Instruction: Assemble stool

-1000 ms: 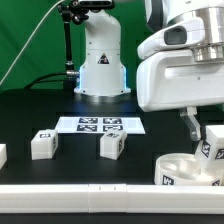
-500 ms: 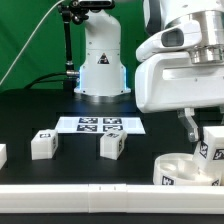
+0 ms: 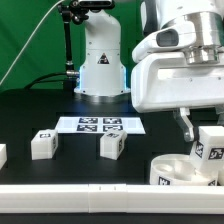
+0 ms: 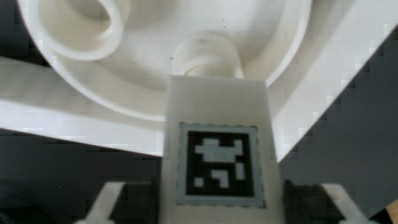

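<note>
The round white stool seat (image 3: 178,170) lies at the exterior view's lower right, by the rail. My gripper (image 3: 203,133) is shut on a white tagged leg (image 3: 210,143) and holds it upright over the seat's far right part, with its lower end at the seat. In the wrist view the leg (image 4: 217,140) runs between my fingers (image 4: 107,203), and its far tip meets the seat's inner surface (image 4: 107,70). My gripper (image 4: 217,208) grips the leg's near end. Two loose legs (image 3: 43,144) (image 3: 113,145) lie on the black table. A third (image 3: 2,154) is cut off at the left edge.
The marker board (image 3: 100,124) lies flat in front of the robot base (image 3: 100,70). A long white rail (image 3: 90,196) runs along the table's near edge. A green backdrop stands behind.
My gripper and the held leg have shifted slightly toward the exterior view's left, and the seat has slid a little left with them. The loose legs have not moved.
</note>
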Action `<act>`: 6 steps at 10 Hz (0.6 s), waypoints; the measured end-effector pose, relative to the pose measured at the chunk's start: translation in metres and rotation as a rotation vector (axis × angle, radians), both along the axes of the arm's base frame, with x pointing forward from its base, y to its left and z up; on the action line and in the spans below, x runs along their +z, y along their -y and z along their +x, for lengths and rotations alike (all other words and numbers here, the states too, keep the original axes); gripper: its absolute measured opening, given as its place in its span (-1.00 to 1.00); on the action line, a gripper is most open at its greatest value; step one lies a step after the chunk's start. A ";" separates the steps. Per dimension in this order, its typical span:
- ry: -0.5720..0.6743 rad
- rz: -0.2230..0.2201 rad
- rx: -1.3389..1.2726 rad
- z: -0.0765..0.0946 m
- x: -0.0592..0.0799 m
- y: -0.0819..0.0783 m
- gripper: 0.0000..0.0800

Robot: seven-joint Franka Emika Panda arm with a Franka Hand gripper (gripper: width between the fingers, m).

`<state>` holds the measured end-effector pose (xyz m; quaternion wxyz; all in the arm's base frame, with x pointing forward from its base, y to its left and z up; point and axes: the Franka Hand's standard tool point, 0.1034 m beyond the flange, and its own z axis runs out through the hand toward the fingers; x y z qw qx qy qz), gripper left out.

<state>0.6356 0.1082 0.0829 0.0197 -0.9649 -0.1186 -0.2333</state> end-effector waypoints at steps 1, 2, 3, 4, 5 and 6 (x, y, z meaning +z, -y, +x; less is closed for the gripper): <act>0.027 -0.002 -0.003 0.001 0.000 0.001 -0.16; 0.053 -0.004 -0.005 0.001 0.000 0.002 -0.16; 0.080 -0.006 -0.009 0.003 0.000 0.003 -0.16; 0.091 -0.007 -0.011 0.004 0.000 0.003 -0.16; 0.091 -0.007 -0.011 0.004 0.000 0.003 -0.02; 0.091 -0.006 -0.011 0.004 0.000 0.003 0.31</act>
